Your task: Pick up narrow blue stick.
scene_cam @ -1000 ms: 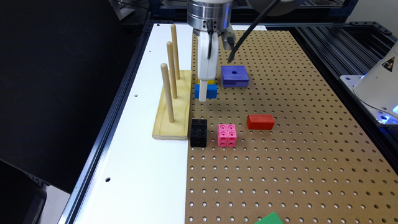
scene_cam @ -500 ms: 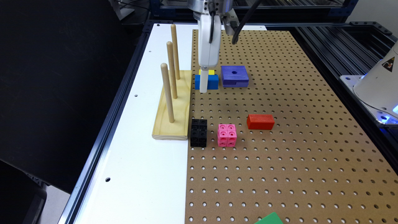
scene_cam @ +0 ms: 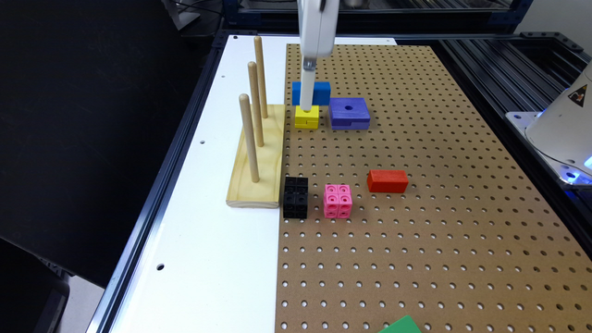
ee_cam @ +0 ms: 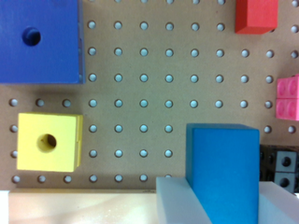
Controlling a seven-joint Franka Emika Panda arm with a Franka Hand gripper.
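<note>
Bright-blue, smooth rectangular wooden block, the narrow blue stick [ee_cam: 223,172], sits clamped between the white gripper [ee_cam: 219,200] pads, lifted clear of the brown pegboard [scene_cam: 416,231] above a yellow holed cube [scene_cam: 307,116], beside a purple square block [scene_cam: 349,112], apparently so it clears its neighbours.

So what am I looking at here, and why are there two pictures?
One picture comes from a camera off to the side; the other from a camera on the robot arm's wrist, looking down past its gripper. That gripper is the white part hanging from above. Its two pale fingers are clamped on a blue stick, held above the brown pegboard. On the board lie a yellow cube, a purple block with a hole, a red block, a pink cube and a black cube. Beside the board sits a wooden base with three pegs.
</note>
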